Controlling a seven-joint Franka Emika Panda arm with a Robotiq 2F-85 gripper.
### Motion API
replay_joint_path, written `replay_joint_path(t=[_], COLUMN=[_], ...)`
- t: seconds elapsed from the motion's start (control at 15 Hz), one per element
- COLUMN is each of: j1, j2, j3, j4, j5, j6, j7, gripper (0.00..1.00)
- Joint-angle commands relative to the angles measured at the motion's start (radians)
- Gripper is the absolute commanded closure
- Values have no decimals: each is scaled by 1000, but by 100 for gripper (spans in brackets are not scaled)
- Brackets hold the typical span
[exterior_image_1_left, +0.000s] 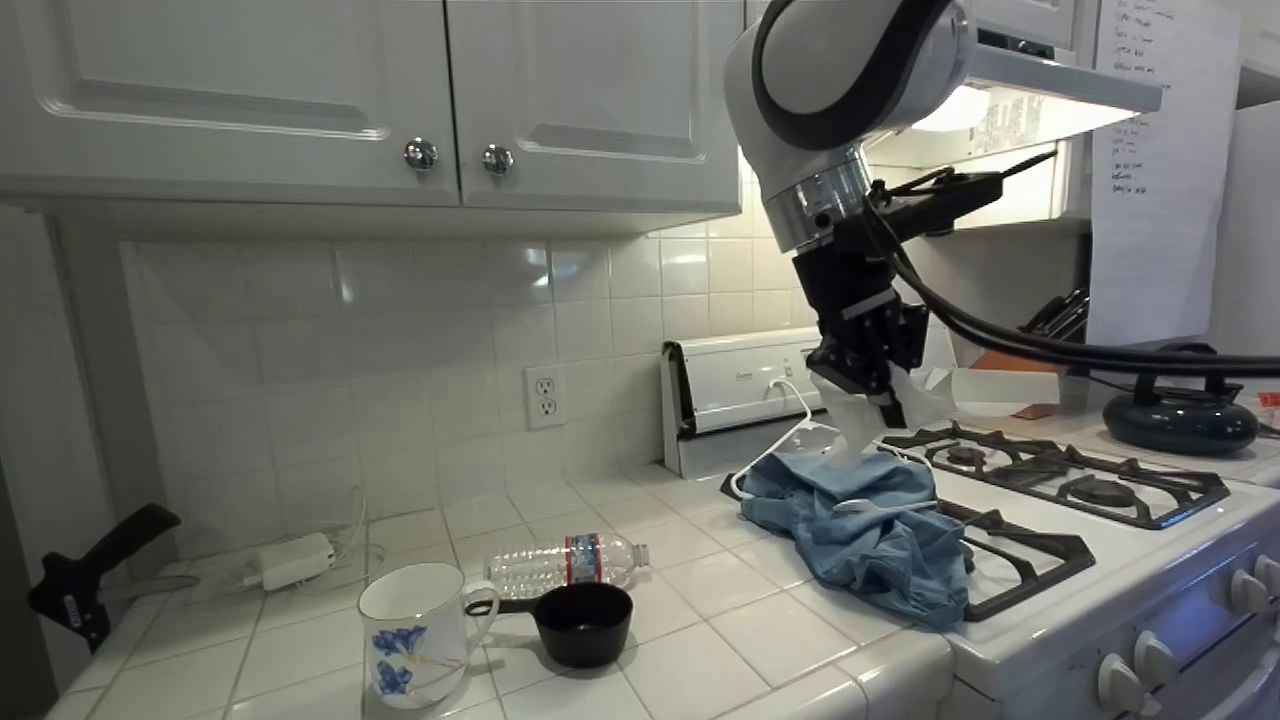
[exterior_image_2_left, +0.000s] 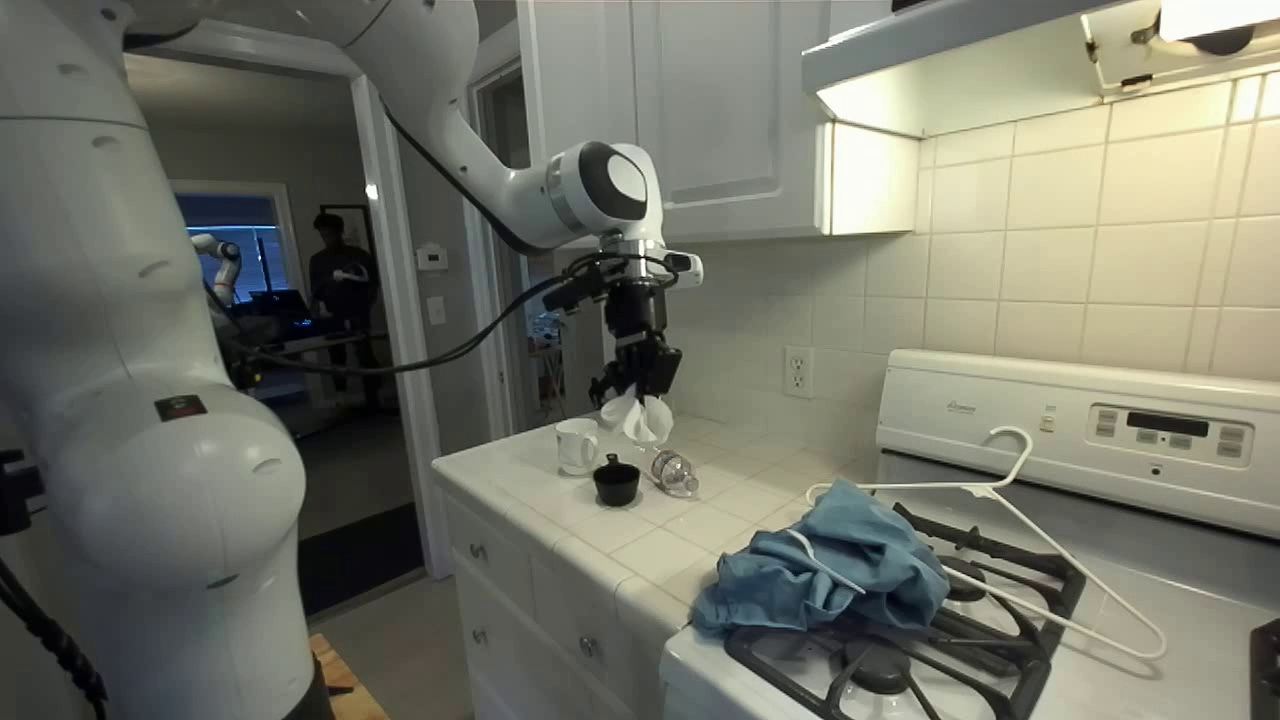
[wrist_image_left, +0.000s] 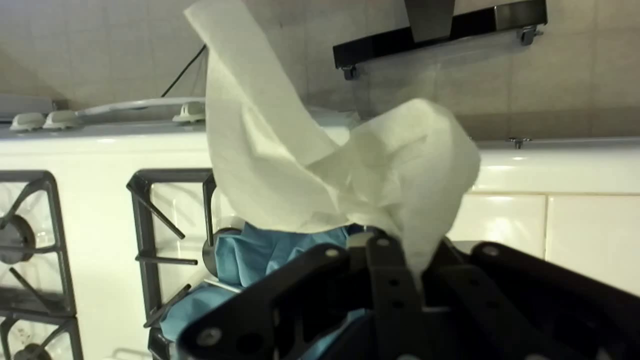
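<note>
In an exterior view the Franka Panda arm (exterior_image_2_left: 425, 80) stands at left, arching toward frame centre; its wrist (exterior_image_1_left: 815, 205) slants downward, right of upper centre; the Robotiq end effector (exterior_image_1_left: 887, 402) points down, jaws closed.

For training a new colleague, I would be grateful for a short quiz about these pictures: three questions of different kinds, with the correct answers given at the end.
1. What is pinched in the gripper?
A) the flowered mug
B) a limp white sheet
C) the black measuring cup

2. True or false: the clear bottle lies on its side on the tiled counter.

3. Fill the gap with one word: a white ____ sticks out from the bunched blue cloth on the stove.

Key:
1. B
2. True
3. hanger
</note>
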Motion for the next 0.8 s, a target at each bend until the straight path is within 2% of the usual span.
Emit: replay_joint_path(t=[0.0, 0.47, 0.53, 0.73], j1=[-4, -19, -5, -4], j2=[98, 376, 281, 316], j3=[14, -33, -30, -38], j4=[21, 165, 83, 101], j5=[-50, -35, -24, -23], j6=[127, 323, 304, 311], j7=[-37, -166, -131, -135], gripper=[99, 99, 99, 96])
